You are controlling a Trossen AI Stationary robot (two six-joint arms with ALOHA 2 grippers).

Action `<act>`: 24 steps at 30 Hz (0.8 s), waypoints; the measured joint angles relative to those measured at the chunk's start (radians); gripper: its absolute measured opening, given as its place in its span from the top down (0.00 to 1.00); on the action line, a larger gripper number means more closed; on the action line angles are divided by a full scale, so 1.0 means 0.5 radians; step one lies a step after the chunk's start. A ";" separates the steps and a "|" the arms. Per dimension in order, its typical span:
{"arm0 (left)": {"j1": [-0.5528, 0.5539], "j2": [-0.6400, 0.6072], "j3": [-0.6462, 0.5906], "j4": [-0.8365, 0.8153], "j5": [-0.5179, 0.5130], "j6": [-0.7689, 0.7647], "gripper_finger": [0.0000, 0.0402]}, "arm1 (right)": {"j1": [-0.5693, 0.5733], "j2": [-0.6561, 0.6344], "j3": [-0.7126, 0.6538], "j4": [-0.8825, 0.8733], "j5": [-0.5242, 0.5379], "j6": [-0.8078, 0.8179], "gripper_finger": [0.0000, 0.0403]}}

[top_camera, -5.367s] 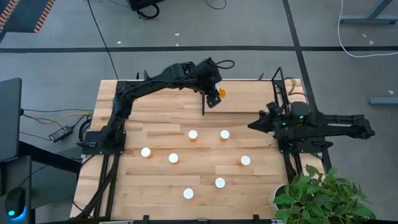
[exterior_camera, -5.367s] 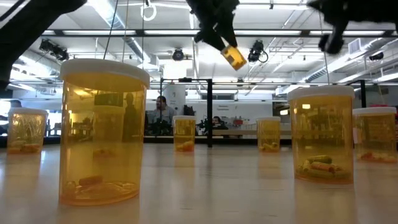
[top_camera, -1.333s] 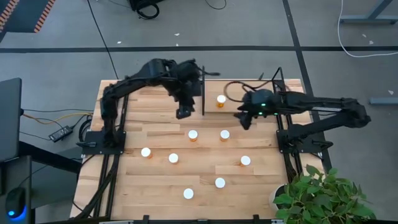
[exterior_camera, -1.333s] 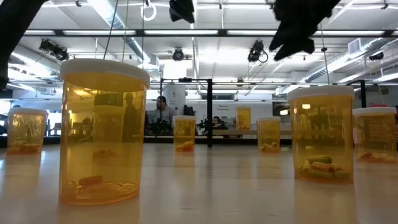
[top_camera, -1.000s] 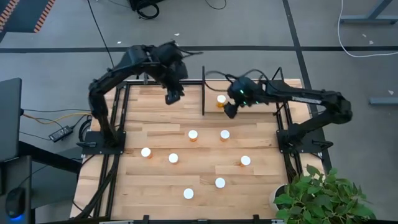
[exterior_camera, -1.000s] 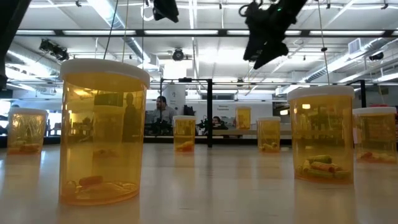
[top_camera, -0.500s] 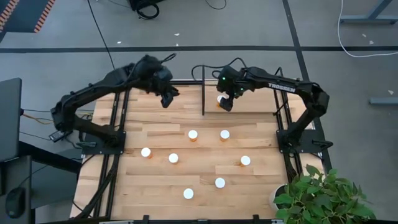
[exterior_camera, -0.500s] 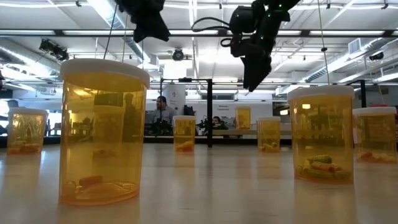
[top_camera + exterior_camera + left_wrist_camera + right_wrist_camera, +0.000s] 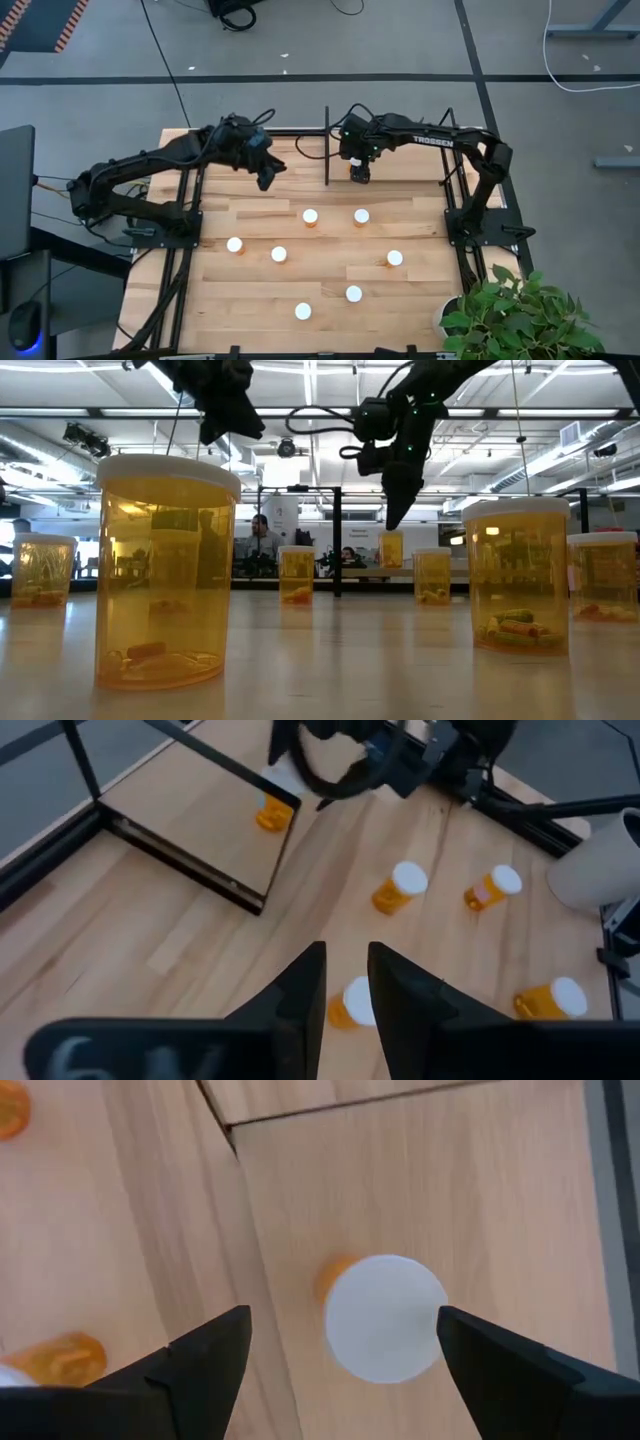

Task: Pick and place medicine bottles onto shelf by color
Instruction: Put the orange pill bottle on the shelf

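right gripper [image 9: 340, 1342] hung spread wide straight above the lone medicine bottle [image 9: 382, 1318] on the shelf [image 9: 400, 160] at the table's far right, fingers [image 9: 205, 1358] either side of its white cap, not touching. left gripper [image 9: 345, 982] hovered over the far left of the tabletop [image 9: 330, 290], fingers nearly together, holding nothing. seven other bottles [image 9: 311, 217] stood upright on the planks nearer.

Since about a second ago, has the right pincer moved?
Yes. In the high view the right pincer has swung left to hover over the white-capped orange medicine bottle on the pale plywood shelf, beside its black divider bar.
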 joint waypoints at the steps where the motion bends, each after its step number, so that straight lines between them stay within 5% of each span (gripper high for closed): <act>1: -0.003 0.000 0.000 0.005 0.001 0.005 0.79 | -0.001 0.004 0.000 0.005 0.012 0.018 0.17; 24: 0.002 0.005 0.000 0.181 -0.083 0.093 0.79 | -0.072 0.008 -0.121 0.183 0.089 0.230 0.16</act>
